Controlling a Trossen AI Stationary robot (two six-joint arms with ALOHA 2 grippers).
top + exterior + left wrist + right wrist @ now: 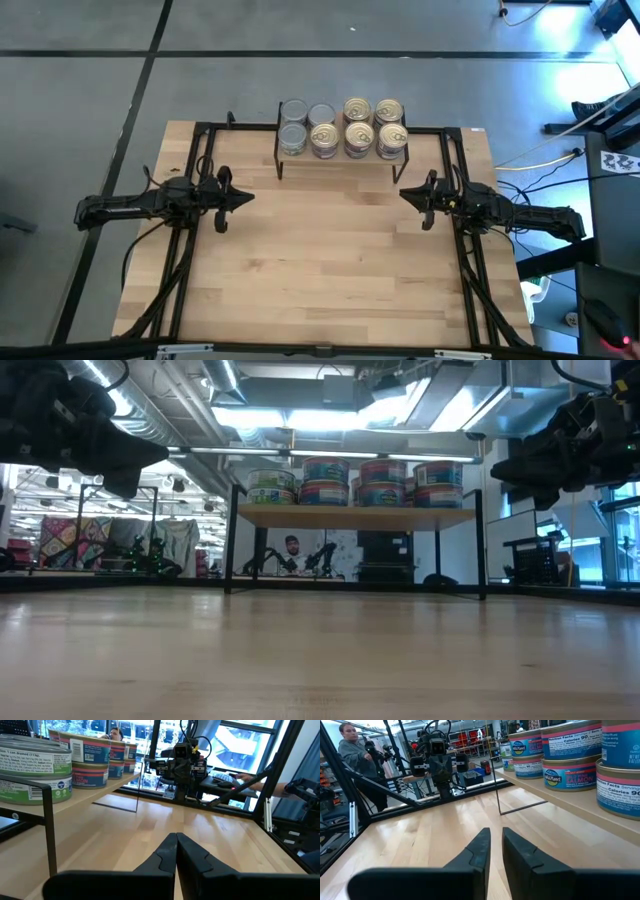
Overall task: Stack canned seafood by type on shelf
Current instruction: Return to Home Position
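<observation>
I see the seafood tins (358,138) on the shelf (355,517) at top centre of the high view, stacked two high (silver tops toward the left, gold toward the right). My left gripper (248,196) hangs mid-left, fingers pressed together, empty. My right gripper (403,194) hangs mid-right, all but closed, empty.

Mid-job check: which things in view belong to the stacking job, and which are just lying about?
Job: canned seafood, shelf, left gripper, right gripper.
Not job: black frame, yellow floor cable, person behind.
</observation>
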